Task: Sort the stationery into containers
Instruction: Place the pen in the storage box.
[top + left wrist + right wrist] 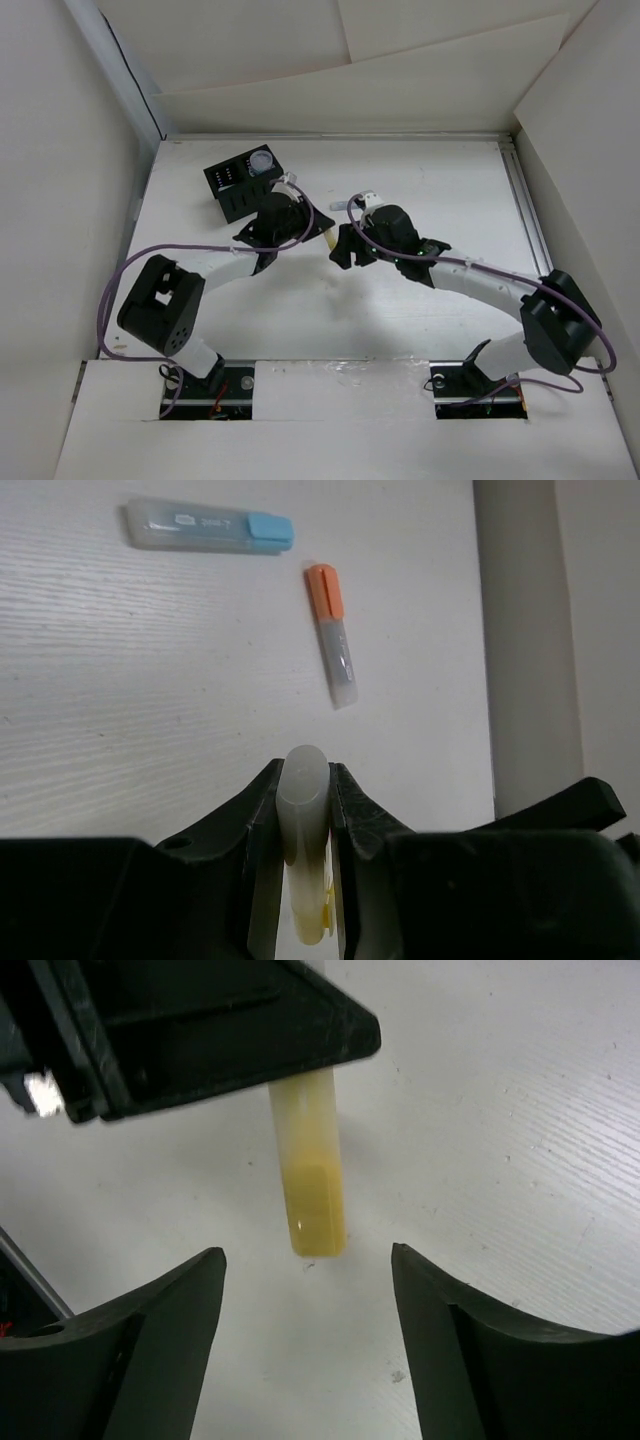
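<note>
Yellow stick [312,1180] is clamped in the left pincer [304,785], lower centre, above the bench [120,700] — right pincer [308,1270] stands apart around its tip, probably a handover toward the box [222,188], upper left.

Robot test cell, lab-type; you are not in a home or a shop. Signs:
- Bare white table [300,320], boxed in on three sides by plain white boards [60,200], with seams showing at the back.
- Left arm [160,305] and right arm [480,285] are bolted down through cut-outs in the near board [340,420].
- Purple cables [128,264] loop loose along both arms.
- Staged props, among them a black desk organizer [240,180] toward the table's back-left corner.
</note>
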You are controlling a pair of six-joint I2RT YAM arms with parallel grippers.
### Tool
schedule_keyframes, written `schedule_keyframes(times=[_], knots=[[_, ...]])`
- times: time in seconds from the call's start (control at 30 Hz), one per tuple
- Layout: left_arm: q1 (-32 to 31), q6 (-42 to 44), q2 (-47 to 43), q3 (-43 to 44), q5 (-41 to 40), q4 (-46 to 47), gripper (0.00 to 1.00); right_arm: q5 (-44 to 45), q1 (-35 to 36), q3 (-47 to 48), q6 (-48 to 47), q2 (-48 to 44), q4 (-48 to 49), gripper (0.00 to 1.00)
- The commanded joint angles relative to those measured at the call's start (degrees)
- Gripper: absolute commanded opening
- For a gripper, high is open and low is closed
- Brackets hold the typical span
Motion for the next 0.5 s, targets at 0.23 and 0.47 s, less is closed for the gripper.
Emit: schedule_keyframes(times=[0.23,0.47], knots=[[8.24,6.23,-7.47,15.13,-18.52,-13.91,0.00,0.00,-2.62,-3.66,-0.55,-10.25,4.72,0.76],[11.04,11.77,-3.79,29.46,-42.09,-23.23,0.00,0.00,-3.15,-4.18,0.50,-11.31,4.72,0.76]])
